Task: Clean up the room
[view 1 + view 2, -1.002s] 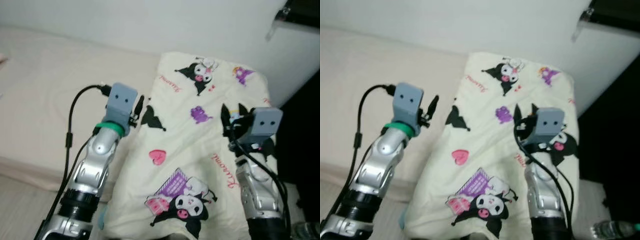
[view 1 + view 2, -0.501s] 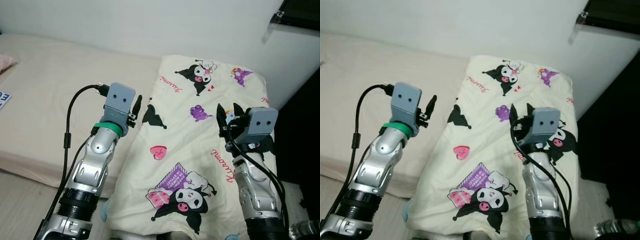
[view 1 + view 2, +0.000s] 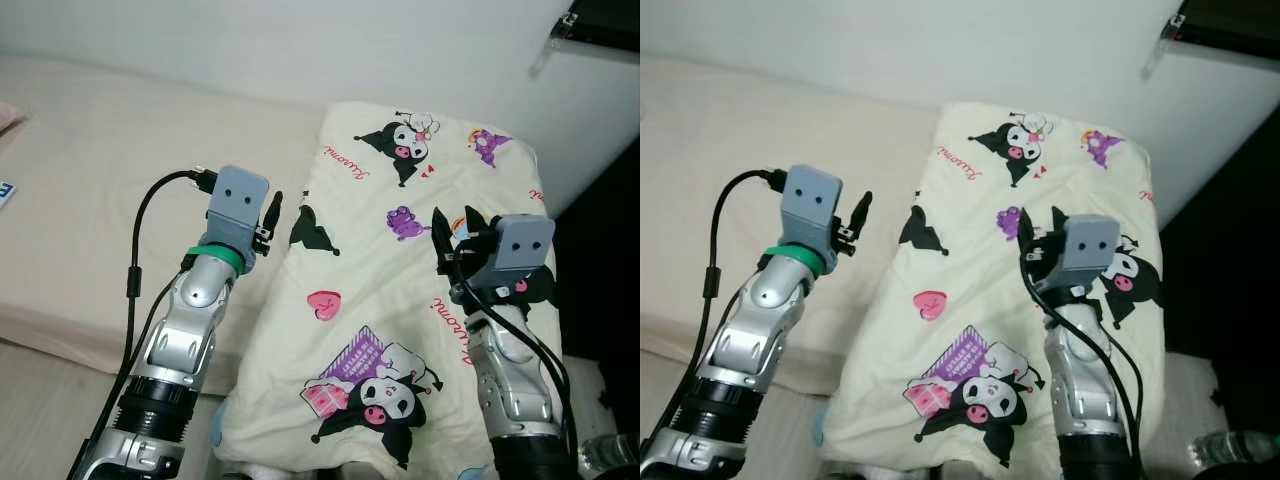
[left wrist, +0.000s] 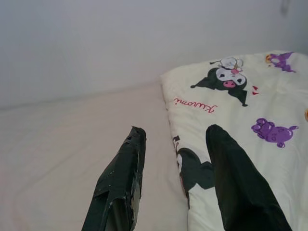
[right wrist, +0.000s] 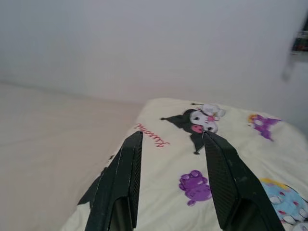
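Quilt (image 3: 400, 290) with cartoon prints lies on the right part of the bed (image 3: 90, 180), and it is cream with black, pink and purple figures. Its far end reaches almost to the white wall (image 3: 300, 40), and its near end hangs over the near edge of the bed. The rest of the bed, to the left of the quilt, is covered with a plain beige sheet.

Both silver arms are raised in front of the robot. The left gripper (image 4: 175, 180) is over the bare sheet, just beside the left edge of the quilt. Its jaws are apart and hold nothing; in the left wrist view one finger is above the sheet and the other is above the quilt's edge. A black cable (image 3: 140, 260) loops from the left wrist down along the arm.

The right gripper (image 5: 171, 180) is above the middle of the quilt, nearer to its right side. Its jaws are also apart and empty, and they point toward the far end of the quilt and the wall. Neither gripper touches the fabric.

At the far right, beyond the quilt, there is a dark area, with a dark shelf (image 3: 600, 25) high on the wall.
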Available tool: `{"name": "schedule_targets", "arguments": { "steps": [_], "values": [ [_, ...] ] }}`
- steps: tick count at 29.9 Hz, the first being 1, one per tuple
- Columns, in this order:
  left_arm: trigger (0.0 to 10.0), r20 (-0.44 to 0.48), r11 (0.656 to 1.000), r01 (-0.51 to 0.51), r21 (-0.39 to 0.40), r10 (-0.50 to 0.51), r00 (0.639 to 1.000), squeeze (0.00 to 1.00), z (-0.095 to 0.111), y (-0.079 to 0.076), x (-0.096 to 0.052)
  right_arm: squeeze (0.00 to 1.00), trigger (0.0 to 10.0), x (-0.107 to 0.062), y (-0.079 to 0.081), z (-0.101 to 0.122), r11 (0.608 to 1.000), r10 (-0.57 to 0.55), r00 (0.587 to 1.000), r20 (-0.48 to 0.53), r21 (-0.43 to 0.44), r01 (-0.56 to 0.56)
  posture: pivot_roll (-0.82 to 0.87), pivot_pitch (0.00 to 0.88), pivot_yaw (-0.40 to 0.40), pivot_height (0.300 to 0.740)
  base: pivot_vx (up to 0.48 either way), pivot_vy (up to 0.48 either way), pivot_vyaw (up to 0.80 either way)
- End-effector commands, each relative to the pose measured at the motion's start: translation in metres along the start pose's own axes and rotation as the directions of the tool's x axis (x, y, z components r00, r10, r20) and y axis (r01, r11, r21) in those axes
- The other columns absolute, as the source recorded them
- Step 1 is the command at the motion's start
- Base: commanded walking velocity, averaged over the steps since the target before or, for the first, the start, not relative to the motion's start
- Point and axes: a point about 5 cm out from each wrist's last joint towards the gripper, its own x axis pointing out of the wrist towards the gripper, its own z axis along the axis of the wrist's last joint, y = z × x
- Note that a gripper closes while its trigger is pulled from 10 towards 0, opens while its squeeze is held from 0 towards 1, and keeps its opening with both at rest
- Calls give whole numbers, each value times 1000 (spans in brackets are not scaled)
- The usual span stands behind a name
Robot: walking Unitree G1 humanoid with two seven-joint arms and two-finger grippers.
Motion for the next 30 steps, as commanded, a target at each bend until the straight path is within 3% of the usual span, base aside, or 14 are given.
{"name": "schedule_targets", "arguments": {
  "steps": [1, 9, 16, 30],
  "values": [
    [10000, -36, 1000, -8, -1, 8, 999, 0, -8, 2, -3, 0, 10000, -4, 0, -7, 1000, -3, 1000, -30, 8, 3, -110, 71, 7, 740, 0, 480, 0],
    [10000, -33, 1000, -10, -1, 10, 999, 0, -8, 3, -3, 0, 10000, -4, 0, -7, 1000, -5, 1000, -31, 7, 5, -110, 76, 9, 740, 0, 462, 0],
    [10000, 0, 999, -5, 35, 5, 1000, 0, -4, 2, -3, 0, 10000, -4, -1, -7, 1000, -8, 999, -32, 7, 8, -110, 78, 10, 740, 0, 0, 0],
    [10000, 2, 999, 9, 34, -9, 1000, 0, -5, -1, -4, 0, 10000, -5, -1, -8, 1000, -14, 999, -36, 8, 15, -110, 83, 11, 740, 0, -446, 0]
  ]
}}
